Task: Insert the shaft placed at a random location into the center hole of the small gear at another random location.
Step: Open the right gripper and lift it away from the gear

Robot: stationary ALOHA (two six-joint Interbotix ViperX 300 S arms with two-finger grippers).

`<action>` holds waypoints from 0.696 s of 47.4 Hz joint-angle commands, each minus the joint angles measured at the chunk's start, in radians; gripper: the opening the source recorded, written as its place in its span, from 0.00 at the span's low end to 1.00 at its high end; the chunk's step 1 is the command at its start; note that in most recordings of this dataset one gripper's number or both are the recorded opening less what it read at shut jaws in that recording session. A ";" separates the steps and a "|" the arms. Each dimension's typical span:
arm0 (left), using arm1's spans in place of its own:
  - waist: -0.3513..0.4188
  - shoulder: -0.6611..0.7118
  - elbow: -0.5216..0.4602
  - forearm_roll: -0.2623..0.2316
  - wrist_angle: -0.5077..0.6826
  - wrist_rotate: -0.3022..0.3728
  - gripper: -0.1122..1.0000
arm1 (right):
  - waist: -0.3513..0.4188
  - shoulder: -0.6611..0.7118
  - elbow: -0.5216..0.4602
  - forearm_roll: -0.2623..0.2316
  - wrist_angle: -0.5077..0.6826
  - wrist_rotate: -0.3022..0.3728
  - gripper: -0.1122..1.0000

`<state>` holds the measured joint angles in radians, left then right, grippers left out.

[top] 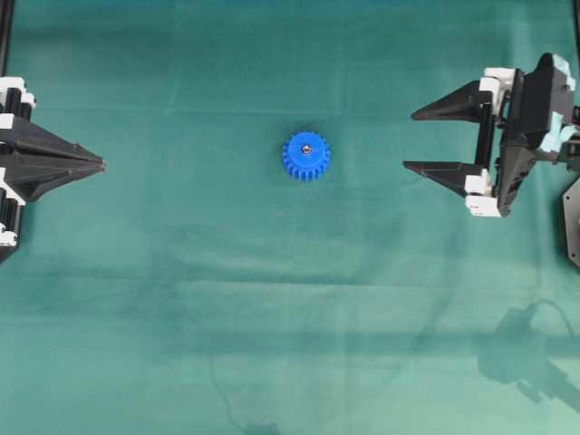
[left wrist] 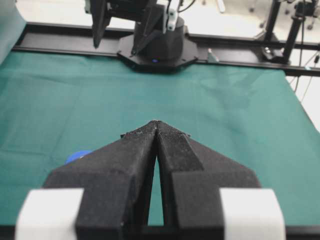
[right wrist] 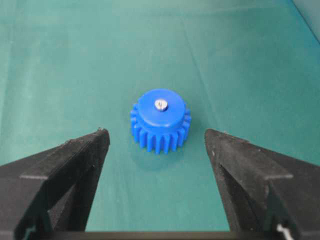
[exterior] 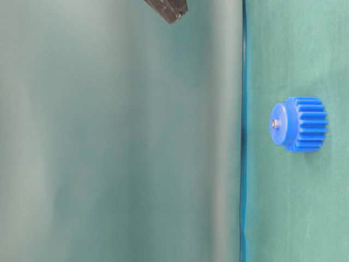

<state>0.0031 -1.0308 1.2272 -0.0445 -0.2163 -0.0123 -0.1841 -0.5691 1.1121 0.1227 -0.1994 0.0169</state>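
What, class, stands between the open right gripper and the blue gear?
Nothing visible: only bare green cloth lies between the right gripper and the small gear, whose center hole already shows the shaft.

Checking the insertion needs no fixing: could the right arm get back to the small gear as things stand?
Probably yes. The right end effector stands open facing the small gear, with only bare green cloth between them. The shaft already sits in the center hole.
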 commanded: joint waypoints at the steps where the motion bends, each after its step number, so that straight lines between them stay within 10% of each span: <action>1: 0.000 0.003 -0.008 -0.002 -0.006 -0.002 0.10 | 0.002 -0.012 -0.008 0.002 0.003 0.002 0.80; 33: 0.000 0.003 -0.008 -0.002 0.000 -0.002 0.10 | 0.002 -0.009 -0.008 0.002 0.003 0.002 0.80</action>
<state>0.0031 -1.0308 1.2287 -0.0445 -0.2117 -0.0123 -0.1841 -0.5737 1.1137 0.1227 -0.1917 0.0169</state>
